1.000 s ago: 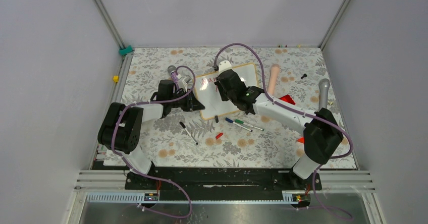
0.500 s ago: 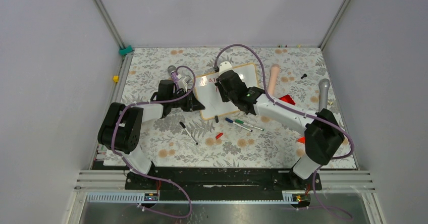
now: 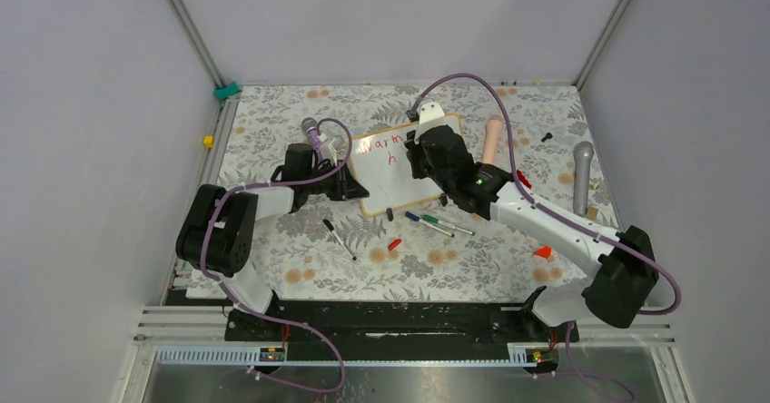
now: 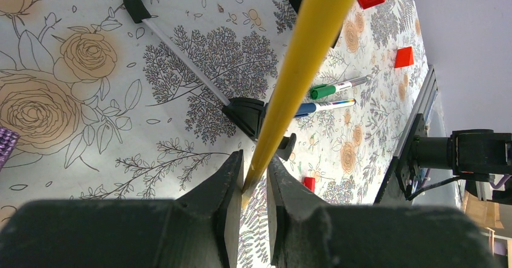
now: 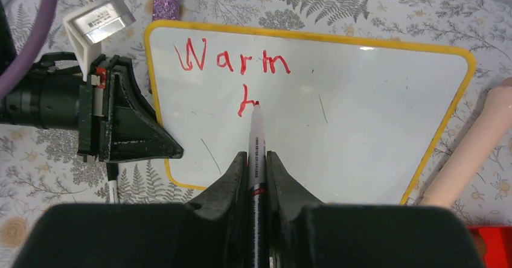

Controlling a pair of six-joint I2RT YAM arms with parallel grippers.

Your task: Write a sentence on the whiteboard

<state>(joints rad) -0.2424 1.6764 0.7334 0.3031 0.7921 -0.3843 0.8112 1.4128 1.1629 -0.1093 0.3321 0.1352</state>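
Two lines of the sentence [image 5: 224,63] in red: "Warm", then a lone "h" beneath. On the whiteboard [image 5: 362,111], mid-table; right side hidden under the right arm in the top view. Right gripper [image 5: 256,162] clamped on one red marker [image 5: 256,135], tip lifted above the "h". Left gripper [image 4: 253,168] pinching the board's yellow left edge, board face cut off there. Three loose pens nearby: black pen [image 3: 339,238], blue marker [image 4: 305,108], green marker [image 4: 323,91].

Yellow-framed whiteboard [image 5: 362,129] bears red sentence [image 5: 224,63], apparently "Warm h".
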